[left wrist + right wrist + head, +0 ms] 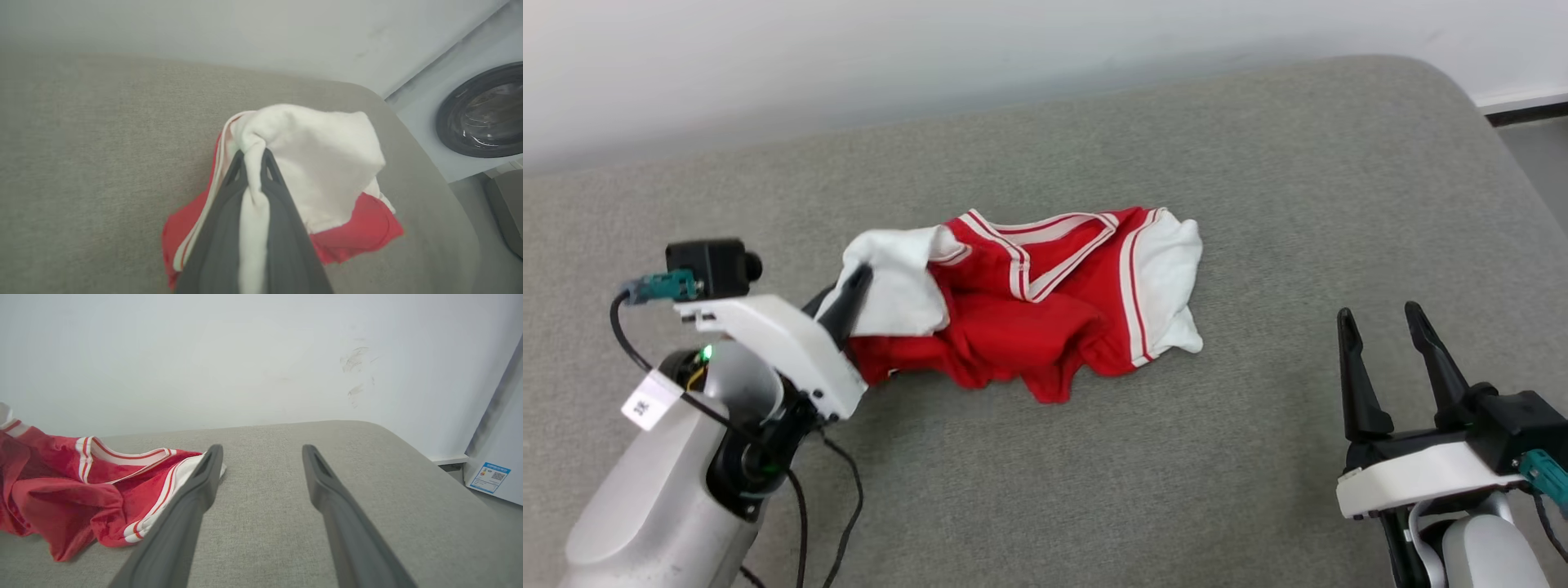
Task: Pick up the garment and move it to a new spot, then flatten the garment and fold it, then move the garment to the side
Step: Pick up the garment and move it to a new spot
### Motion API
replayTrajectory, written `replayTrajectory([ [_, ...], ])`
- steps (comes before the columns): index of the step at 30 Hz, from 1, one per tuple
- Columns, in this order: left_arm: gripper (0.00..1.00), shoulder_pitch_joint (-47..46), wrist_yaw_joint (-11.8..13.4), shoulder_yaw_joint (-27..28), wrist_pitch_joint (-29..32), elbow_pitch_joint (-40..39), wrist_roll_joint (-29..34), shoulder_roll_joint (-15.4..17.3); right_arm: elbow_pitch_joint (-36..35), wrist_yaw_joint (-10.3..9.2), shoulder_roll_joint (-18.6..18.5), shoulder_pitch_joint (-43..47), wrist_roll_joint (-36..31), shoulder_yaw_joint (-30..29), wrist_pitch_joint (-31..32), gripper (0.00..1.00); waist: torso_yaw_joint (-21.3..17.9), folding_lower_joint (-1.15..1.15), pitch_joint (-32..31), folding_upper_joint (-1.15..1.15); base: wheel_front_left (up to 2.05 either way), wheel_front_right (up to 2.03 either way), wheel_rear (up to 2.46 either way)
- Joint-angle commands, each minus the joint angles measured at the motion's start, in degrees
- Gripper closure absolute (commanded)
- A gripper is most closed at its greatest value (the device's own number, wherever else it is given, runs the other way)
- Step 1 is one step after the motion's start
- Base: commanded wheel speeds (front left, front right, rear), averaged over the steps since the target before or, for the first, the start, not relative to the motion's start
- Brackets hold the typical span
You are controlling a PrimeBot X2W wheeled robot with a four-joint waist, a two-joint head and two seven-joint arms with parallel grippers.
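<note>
The garment (pixel 1029 310) is a crumpled red shirt with white sleeves and red-and-white striped trim, lying in the middle of the grey cushioned surface (pixel 1258 188). My left gripper (pixel 856 282) is at its left end, shut on a white sleeve. In the left wrist view the white cloth (pixel 318 163) is pinched between the two dark fingers (pixel 286 228) and bunches over their tips, with red fabric below. My right gripper (pixel 1380 318) stands open at the lower right, well apart from the shirt. The right wrist view has the garment (pixel 81 490) left of its spread fingers (pixel 192 506).
A pale wall (pixel 931 57) runs behind the surface, whose rounded corner (pixel 1445 82) is at the far right. A round dark washer door (pixel 482 110) and a white appliance with a label (pixel 490 477) stand beyond that edge. Black cables (pixel 841 490) hang from my left arm.
</note>
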Motion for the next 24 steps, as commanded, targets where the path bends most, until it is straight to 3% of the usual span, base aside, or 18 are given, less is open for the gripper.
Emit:
replayTrajectory([
  [1,1.0,1.06,-0.68,-0.04,-0.18,1.47,-0.81,-0.12,0.01,-0.06,0.15,-0.39,-0.57,0.16,-0.12,0.0,1.36,0.0,1.01,0.0,0.0,0.0,0.0],
  [9,1.0,-0.15,-2.63,1.74,-2.17,13.56,-2.16,0.05,0.8,-0.06,0.13,-1.54,-2.3,1.25,-0.12,0.0,4.22,0.0,2.77,0.0,0.0,0.0,0.0],
  [10,0.64,-0.5,-2.65,1.89,-2.43,15.05,-2.12,0.07,0.92,-0.06,0.13,-1.46,-2.6,1.37,-0.12,0.0,4.45,0.0,2.81,0.0,0.0,0.0,0.0],
  [11,0.64,-0.5,-2.65,1.89,-2.43,15.05,-2.12,0.07,0.92,-0.06,0.13,-1.46,-2.6,1.37,-0.12,0.0,4.45,0.0,2.81,0.0,0.0,0.0,0.0],
  [12,0.0,-0.96,-2.73,1.93,-2.38,16.41,-2.11,0.04,1.05,-0.06,0.13,-1.4,-2.75,1.45,-0.12,0.0,4.66,0.0,2.81,0.0,0.0,0.0,0.0],
  [15,0.0,-3.14,-2.36,1.92,-4.46,19.89,-0.2,0.89,1.44,-0.06,0.12,-1.41,-3.23,1.51,-0.12,0.0,5.13,0.0,2.53,0.0,0.0,0.0,0.0],
  [17,0.0,-5.47,-0.72,1.99,-10.83,24.39,4.44,2.94,1.99,-0.06,0.13,-0.94,-3.36,1.56,-0.12,0.0,5.74,0.0,1.35,0.0,0.0,0.0,0.0],
  [20,0.0,-6.27,-0.15,-1.44,-16.59,25.85,11.06,4.72,2.25,-0.06,0.13,-0.15,-3.47,1.64,-0.12,0.0,6.22,0.0,0.0,0.0,0.0,0.0,0.0],
  [24,0.0,-5.35,-0.39,-2.62,-22.82,25.45,14.79,4.8,2.46,-0.06,0.13,0.67,-3.15,1.25,-0.12,0.0,7.2,0.0,-2.43,0.0,0.0,0.0,0.0],
])
